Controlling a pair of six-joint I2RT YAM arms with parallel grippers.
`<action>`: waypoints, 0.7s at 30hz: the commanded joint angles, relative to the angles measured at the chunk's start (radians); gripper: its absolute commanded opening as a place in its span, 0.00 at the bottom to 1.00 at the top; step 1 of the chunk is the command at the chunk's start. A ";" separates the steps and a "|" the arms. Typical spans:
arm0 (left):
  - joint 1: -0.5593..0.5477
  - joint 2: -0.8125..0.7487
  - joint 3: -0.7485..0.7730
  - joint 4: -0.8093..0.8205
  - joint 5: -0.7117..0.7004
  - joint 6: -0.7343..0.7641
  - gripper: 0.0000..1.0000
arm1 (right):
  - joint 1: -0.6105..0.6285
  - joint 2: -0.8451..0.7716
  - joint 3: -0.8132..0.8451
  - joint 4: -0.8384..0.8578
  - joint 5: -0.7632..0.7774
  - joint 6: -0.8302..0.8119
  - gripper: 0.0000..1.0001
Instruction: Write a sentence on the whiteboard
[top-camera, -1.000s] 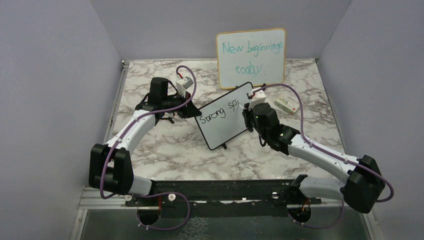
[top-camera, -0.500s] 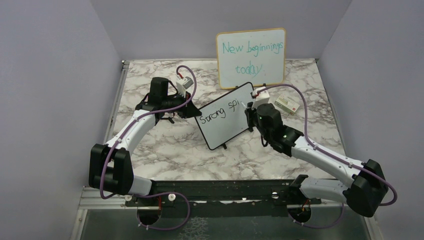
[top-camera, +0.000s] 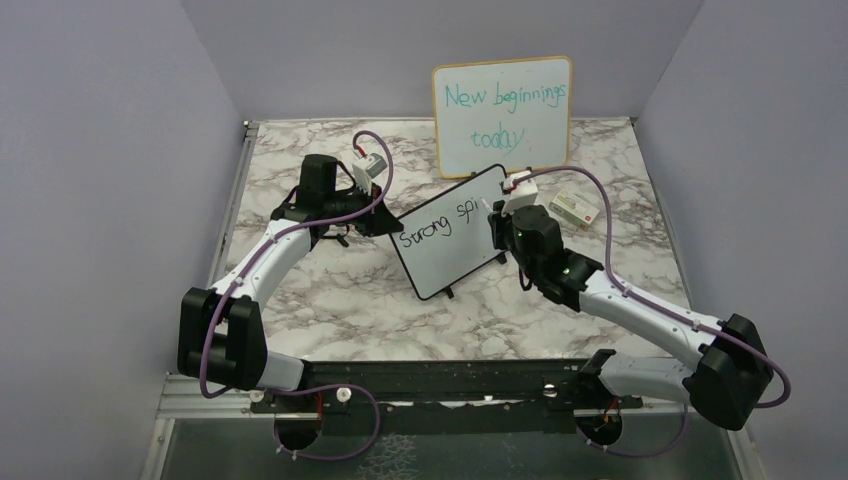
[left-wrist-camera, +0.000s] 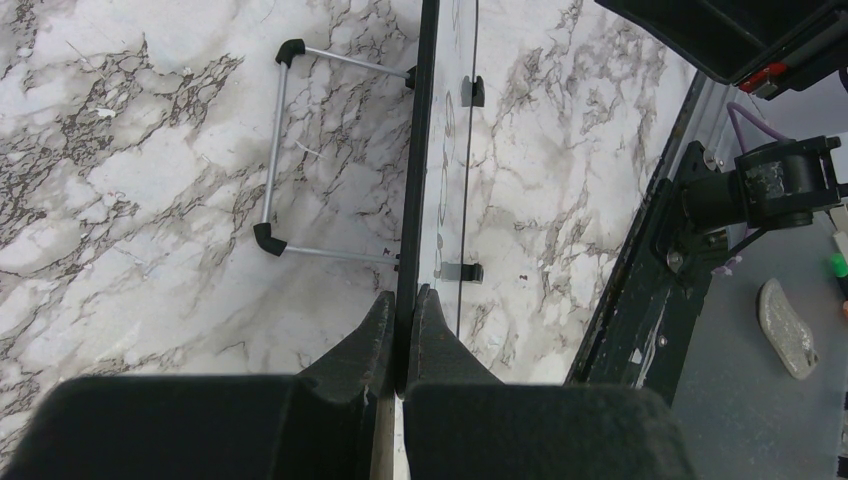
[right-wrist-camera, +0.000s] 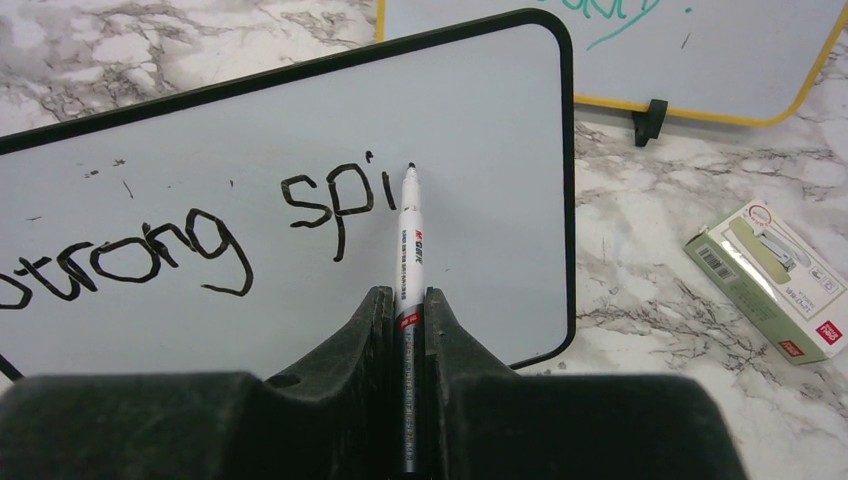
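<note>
The small black-framed whiteboard (top-camera: 448, 234) stands tilted in the middle of the marble table and reads "Strong spi" in black. In the right wrist view the whiteboard (right-wrist-camera: 300, 180) fills the upper left. My right gripper (right-wrist-camera: 407, 296) is shut on a white marker (right-wrist-camera: 409, 235), whose black tip sits just right of the "i". In the top view the right gripper (top-camera: 497, 216) is at the board's right end. My left gripper (left-wrist-camera: 403, 300) is shut on the whiteboard's (left-wrist-camera: 424, 150) edge, seen edge-on there. From above, the left gripper (top-camera: 388, 222) is at the board's left corner.
A larger yellow-framed board (top-camera: 503, 115) with teal writing "New beginnings today" stands at the back. A small green and white box (top-camera: 573, 210) lies right of the whiteboard, the same box (right-wrist-camera: 775, 280) showing in the right wrist view. The whiteboard's wire stand (left-wrist-camera: 275, 150) rests on the marble.
The right gripper with the marker has shifted slightly up and right along the board, past the "i". The left arm and the whiteboard have stayed put.
</note>
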 joint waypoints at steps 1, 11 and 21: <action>-0.024 0.058 -0.045 -0.118 -0.185 0.083 0.00 | 0.000 0.017 0.023 0.043 -0.007 -0.015 0.00; -0.024 0.060 -0.045 -0.120 -0.182 0.083 0.00 | 0.000 0.026 0.033 0.057 -0.019 -0.022 0.01; -0.024 0.059 -0.045 -0.120 -0.182 0.083 0.00 | 0.000 0.049 0.038 0.072 -0.021 -0.029 0.00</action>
